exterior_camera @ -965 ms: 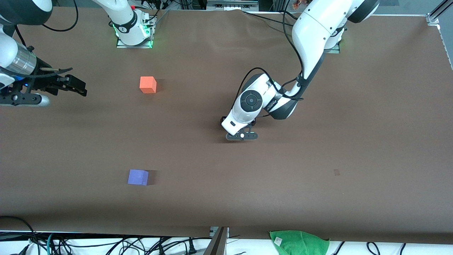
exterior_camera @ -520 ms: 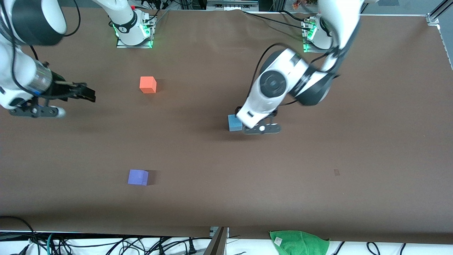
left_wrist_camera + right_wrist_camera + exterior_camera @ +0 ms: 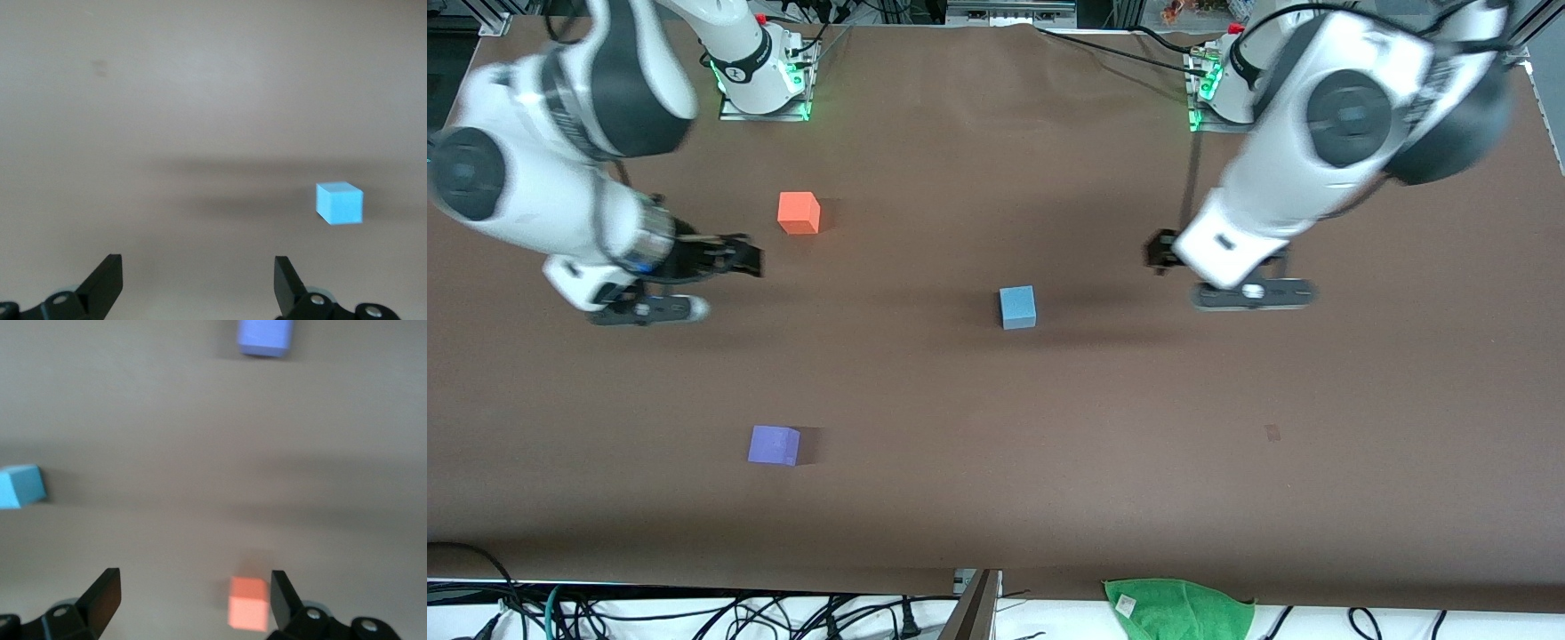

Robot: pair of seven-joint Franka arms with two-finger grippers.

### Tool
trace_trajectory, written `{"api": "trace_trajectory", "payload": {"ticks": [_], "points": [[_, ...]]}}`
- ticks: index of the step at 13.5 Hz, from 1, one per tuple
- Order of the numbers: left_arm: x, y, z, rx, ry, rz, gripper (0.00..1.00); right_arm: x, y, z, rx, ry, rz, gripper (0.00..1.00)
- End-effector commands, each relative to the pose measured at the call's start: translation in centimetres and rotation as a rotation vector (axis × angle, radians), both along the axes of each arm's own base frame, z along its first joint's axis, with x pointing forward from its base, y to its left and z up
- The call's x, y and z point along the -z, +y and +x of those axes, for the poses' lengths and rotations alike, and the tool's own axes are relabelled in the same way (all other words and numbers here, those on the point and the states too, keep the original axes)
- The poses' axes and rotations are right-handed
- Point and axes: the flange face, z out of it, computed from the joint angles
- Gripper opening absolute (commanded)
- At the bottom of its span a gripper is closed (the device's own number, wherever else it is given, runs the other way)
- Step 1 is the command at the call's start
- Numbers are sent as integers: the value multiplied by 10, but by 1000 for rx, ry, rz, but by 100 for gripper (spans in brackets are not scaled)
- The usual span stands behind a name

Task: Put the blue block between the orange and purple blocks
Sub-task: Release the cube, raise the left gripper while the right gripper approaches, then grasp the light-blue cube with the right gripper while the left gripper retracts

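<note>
The light blue block (image 3: 1017,308) sits alone on the brown table near its middle. The orange block (image 3: 799,212) and the purple block (image 3: 774,444) lie toward the right arm's end, with orange farther from the front camera than purple. My left gripper (image 3: 1163,253) is open and empty over bare table, toward the left arm's end from the blue block. Its wrist view shows the blue block (image 3: 339,203) off to one side of the open gripper (image 3: 197,280). My right gripper (image 3: 738,258) is open and empty over the table beside the orange block (image 3: 248,603). The right wrist view also shows the purple block (image 3: 265,337) and the blue block (image 3: 21,486).
A green cloth (image 3: 1178,609) lies just off the table's front edge, among cables. A small dark mark (image 3: 1272,433) is on the table surface toward the left arm's end. The arm bases (image 3: 760,80) stand along the edge farthest from the front camera.
The left gripper has lifted off the blue block and pulled away toward its own end, leaving the block on the table. The right gripper has swung in from the table's end toward the orange block.
</note>
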Motion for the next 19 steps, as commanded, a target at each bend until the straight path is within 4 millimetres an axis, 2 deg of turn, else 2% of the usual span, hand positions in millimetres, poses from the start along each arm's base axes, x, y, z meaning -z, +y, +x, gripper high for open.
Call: {"api": "trace_trajectory", "payload": {"ticks": [1, 2, 5, 8, 9, 11, 13, 14, 17, 19], "points": [[-20, 54, 8, -26, -26, 9, 100, 39, 96, -10, 41, -51, -6, 99], [-30, 67, 14, -15, -48, 0, 100, 60, 132, -18, 76, -70, -13, 99], [-27, 128, 29, -102, -47, -10, 100, 113, 222, -36, 132, -146, 4, 99], [-32, 137, 28, 4, -57, -11, 100, 152, 292, -51, 204, -170, 6, 99], [-37, 147, 27, -8, -58, -10, 100, 167, 310, -55, 207, -179, -5, 99], [-38, 159, 19, 10, -8, -17, 100, 193, 331, -62, 225, -202, -11, 99], [-67, 159, -3, 135, -16, -9, 100, 213, 350, -77, 209, -219, 3, 99], [-73, 159, -11, 168, -7, -7, 100, 224, 357, -85, 200, -220, -8, 99], [-82, 167, -25, 168, 21, -2, 100, 233, 369, -101, 138, -248, -41, 99], [-84, 163, -47, 167, 40, 15, 100, 245, 372, -105, 127, -253, -45, 99]]}}
